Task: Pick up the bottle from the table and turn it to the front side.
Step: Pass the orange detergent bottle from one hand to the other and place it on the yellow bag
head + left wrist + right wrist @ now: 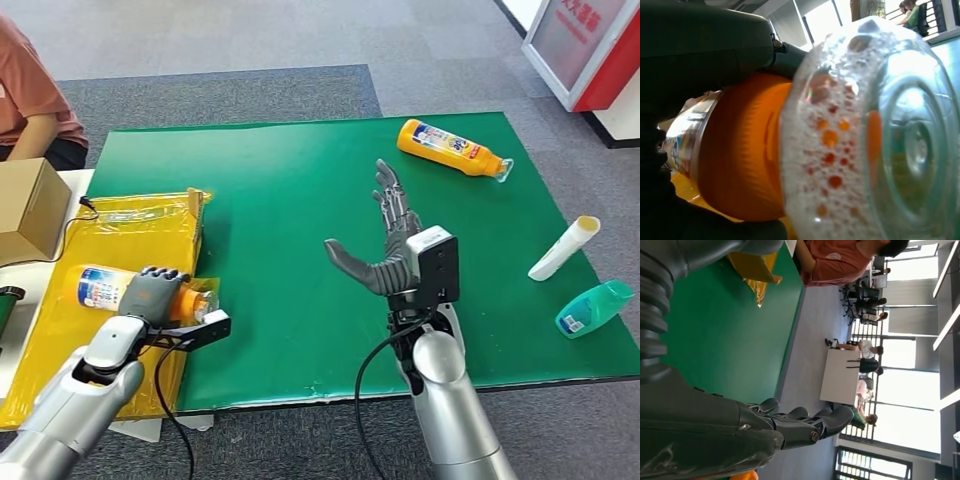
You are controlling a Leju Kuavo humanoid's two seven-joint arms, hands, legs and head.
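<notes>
Left hand (pixel 151 293) lies over an orange bottle (pixel 102 288) on the yellow bag (pixel 128 235) at the left end of the table, fingers open across the bottle's body and not gripping it; bottle on its side, label end pointing left, clear cap end pointing right toward the green mat (pixel 302 260). Left wrist view, close up: the bottle (pixel 749 150) with foam and bubbles packed behind its clear cap (pixel 911 145), dark fingers (pixel 708 50) open over the orange body. Right hand (pixel 385 245) is raised over the middle of the mat, palm open, fingers spread and extended away from the robot, thumb out to the left, holding nothing. Right wrist view shows those fingers (pixel 806 422) stretched out above the mat (pixel 726 335), apart from it. A second orange bottle (pixel 453 147) lies on its side near the mat's far right, well apart from both hands. At the right edge, a white tube (pixel 564 248) and a teal bottle (pixel 595 308) lie near each other. A cardboard box (pixel 30 208) sits beyond the bag at left, with a person (pixel 34 95) in an orange shirt behind it.
</notes>
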